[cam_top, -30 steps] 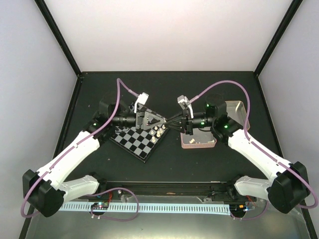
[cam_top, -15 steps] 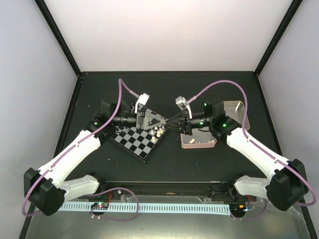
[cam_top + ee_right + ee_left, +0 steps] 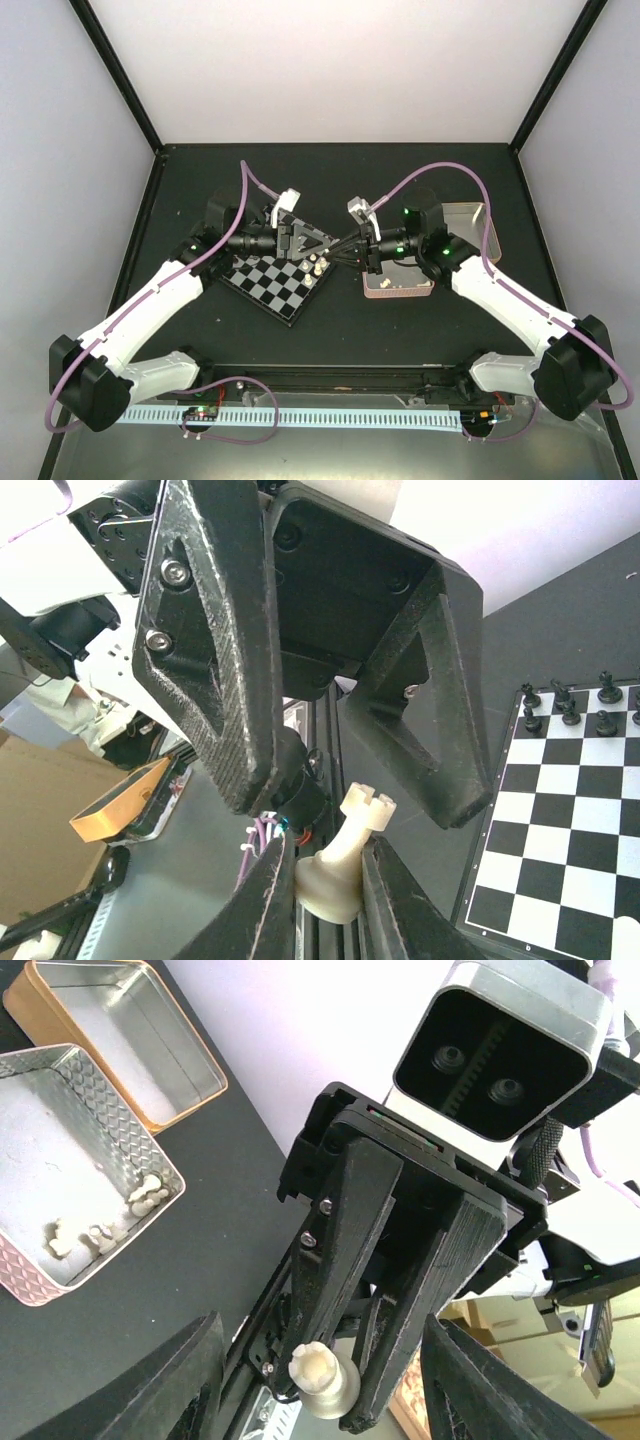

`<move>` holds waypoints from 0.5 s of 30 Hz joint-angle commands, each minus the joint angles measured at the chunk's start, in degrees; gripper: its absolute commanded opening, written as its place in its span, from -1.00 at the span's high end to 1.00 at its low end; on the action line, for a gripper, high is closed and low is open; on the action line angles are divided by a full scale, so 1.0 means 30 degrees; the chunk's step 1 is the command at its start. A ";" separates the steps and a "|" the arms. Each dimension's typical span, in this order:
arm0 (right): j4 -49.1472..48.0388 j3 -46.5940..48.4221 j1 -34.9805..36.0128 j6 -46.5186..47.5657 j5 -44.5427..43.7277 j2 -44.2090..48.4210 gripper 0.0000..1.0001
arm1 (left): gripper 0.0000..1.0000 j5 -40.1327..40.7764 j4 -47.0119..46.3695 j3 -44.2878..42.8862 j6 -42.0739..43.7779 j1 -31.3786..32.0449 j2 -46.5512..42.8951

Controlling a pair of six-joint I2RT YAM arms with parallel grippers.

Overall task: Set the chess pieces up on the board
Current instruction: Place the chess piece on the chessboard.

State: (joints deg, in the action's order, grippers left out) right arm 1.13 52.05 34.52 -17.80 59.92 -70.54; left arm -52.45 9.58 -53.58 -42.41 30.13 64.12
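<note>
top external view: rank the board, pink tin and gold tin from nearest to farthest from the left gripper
1. board: right under the left gripper, whose tips hang over its right corner.
2. pink tin: off to the right of the board.
3. gold tin: farthest right, behind the pink tin.

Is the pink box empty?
No, a few cream chess pieces lie inside the pink tin, seen from the left wrist.

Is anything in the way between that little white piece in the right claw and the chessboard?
Yes: the left gripper, jaws open, faces the white piece clamped in the right gripper, right in front of it at the edge of the board. Nothing else visible blocks the way.
</note>
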 commanded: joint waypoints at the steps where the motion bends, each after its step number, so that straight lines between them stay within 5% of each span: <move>1: -0.0081 0.0743 0.0152 0.0591 0.0013 -0.0059 0.76 | -0.10 0.0311 0.0157 -0.0608 -0.0210 0.0068 0.0038; 15: 0.1008 0.1568 0.0408 0.1163 -0.0279 -0.0826 0.78 | 0.56 -0.1661 0.0270 -0.0454 -0.0730 0.0102 0.0196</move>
State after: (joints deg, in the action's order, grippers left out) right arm 3.66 54.83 35.33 -15.38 60.07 -72.47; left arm -54.39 9.76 -53.56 -44.29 30.11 64.86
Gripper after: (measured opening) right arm 0.143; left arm 0.275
